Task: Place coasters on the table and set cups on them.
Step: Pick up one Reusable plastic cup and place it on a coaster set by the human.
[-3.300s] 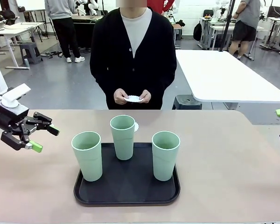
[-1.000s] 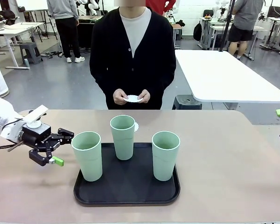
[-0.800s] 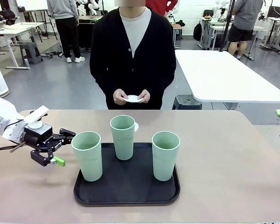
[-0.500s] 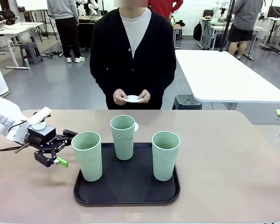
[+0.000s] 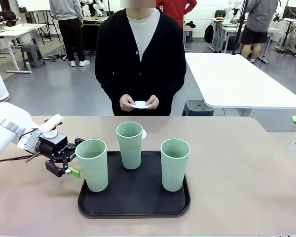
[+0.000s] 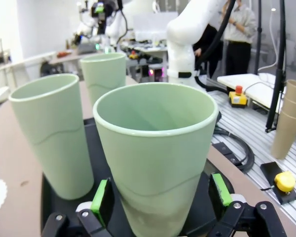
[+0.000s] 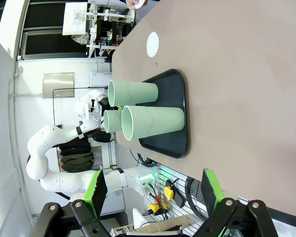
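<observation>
Left fingers [image 6: 101,200] gape around a cup [image 6: 155,148] (base hidden, seemingly untouched); right fingers [image 7: 94,192] gape.

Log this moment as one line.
left claw: open, flanking left cup | right claw: open, clear of tray | three cups on tray | one coaster on table

Three upright mint-green cups [image 5: 130,144] stand on the tray [image 5: 133,193] (a white coaster [image 7: 153,44] lies on the table [image 5: 237,173] behind).
</observation>
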Robot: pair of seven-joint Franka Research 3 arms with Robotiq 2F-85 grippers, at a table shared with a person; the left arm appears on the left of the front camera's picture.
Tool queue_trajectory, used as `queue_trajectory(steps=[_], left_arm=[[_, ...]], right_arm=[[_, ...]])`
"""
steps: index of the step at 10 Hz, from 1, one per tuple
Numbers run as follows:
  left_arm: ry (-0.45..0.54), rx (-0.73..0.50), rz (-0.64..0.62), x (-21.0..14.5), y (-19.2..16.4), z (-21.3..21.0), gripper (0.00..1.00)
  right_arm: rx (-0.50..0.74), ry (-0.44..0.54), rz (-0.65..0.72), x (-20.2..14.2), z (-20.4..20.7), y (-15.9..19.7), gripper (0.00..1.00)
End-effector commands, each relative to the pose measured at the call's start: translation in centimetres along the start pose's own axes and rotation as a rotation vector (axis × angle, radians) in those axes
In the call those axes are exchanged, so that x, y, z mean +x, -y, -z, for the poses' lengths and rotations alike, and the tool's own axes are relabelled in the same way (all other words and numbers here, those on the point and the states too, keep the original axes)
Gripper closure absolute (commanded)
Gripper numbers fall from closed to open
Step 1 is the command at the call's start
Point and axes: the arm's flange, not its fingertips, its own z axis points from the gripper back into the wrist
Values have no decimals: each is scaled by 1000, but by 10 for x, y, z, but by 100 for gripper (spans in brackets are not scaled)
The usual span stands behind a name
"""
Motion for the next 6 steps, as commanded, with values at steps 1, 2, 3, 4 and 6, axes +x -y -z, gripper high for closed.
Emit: queue_trajectory(steps=[1, 2, 3, 4, 6], left_arm=[[-3, 8, 41, -3, -7, 10, 0], [-1, -6, 35, -3, -8, 14, 0], [1, -22, 36, -3, -7, 19, 0], [7, -37, 36, -3, -6, 23, 0], [-2, -56, 36, -3, -5, 30, 0]], right_arm=[[13, -4, -4, 0, 1, 0, 0], [13, -4, -4, 0, 1, 0, 0], [13, -4, -4, 0, 1, 0, 0], [13, -4, -4, 0, 1, 0, 0], [13, -4, -4, 0, 1, 0, 0]])
